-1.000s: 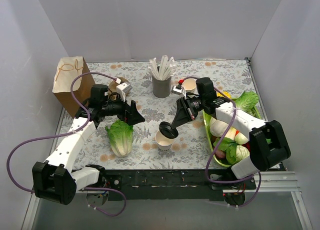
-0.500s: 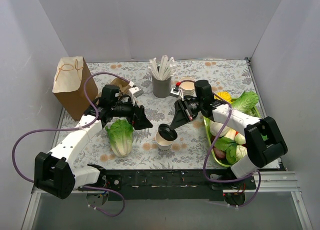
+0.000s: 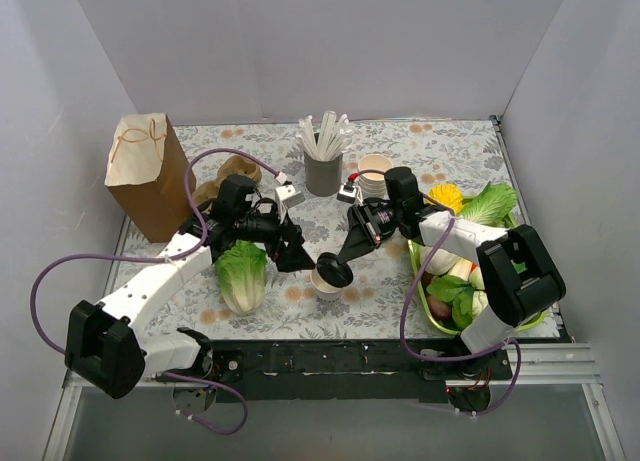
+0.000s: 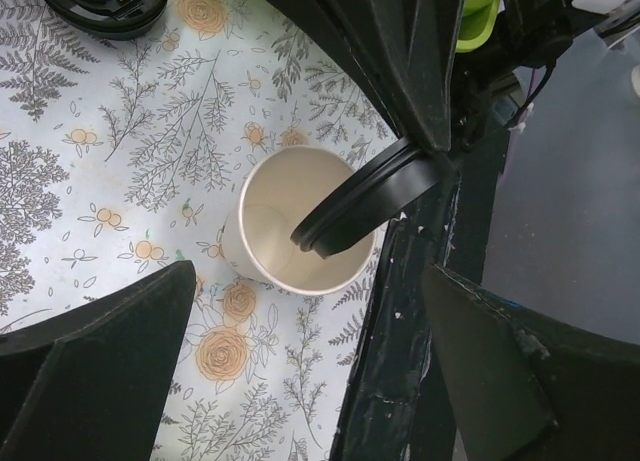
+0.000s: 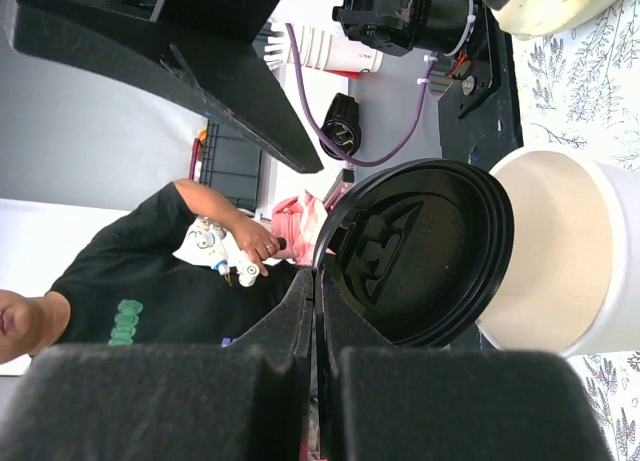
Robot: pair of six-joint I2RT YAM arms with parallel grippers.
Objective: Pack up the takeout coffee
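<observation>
The takeout coffee's cream paper cup [image 3: 322,284] stands open and empty on the flowered table near the front edge. Its round black lid [image 3: 337,271] hangs tilted over the cup's right rim, with my right gripper [image 3: 346,257] shut on the lid's edge. In the right wrist view the lid [image 5: 430,251] is pinched at its rim by my right gripper [image 5: 318,281], and the cup [image 5: 560,251] lies just behind it. My left gripper [image 3: 300,260] is open just left of the cup. In the left wrist view my left gripper [image 4: 308,281] straddles the cup [image 4: 265,216] and lid [image 4: 365,206] without touching them.
A brown paper bag [image 3: 145,176] stands back left and a lettuce [image 3: 240,276] lies under the left arm. A grey cup of white sticks [image 3: 323,161] and stacked cream cups [image 3: 375,169] stand at the back. A green tray [image 3: 418,281] of vegetables is on the right. Another black lid [image 4: 105,1] lies on the table.
The left arm has swung right past the lettuce, bringing its open gripper up beside the cup. The right gripper has kept the lid over the cup, shifting only slightly.
</observation>
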